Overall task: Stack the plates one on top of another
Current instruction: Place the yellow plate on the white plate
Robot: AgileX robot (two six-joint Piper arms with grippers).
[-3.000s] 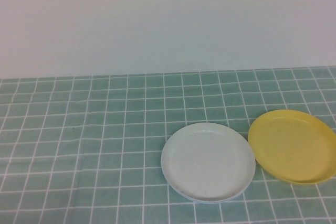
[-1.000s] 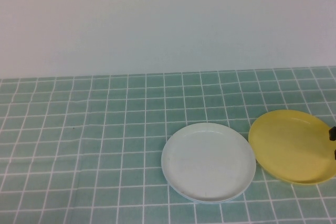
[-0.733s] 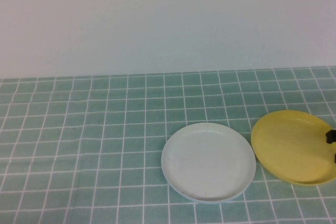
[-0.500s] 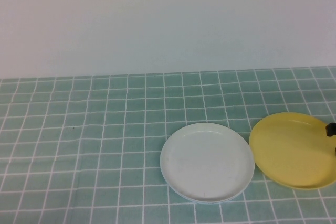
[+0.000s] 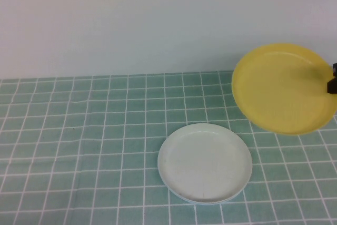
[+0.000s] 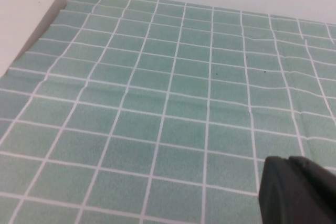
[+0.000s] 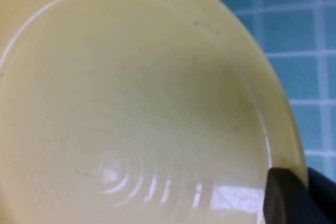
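Plates sit apart: the yellow plate hangs tilted in the air at the far right, above the green checked desk, pinched at its right rim by the right pincer. The white plate lies flat on the desk, lower and to the left. The left pincer hovers over bare cloth; it is shut.

White plate on green-checked table
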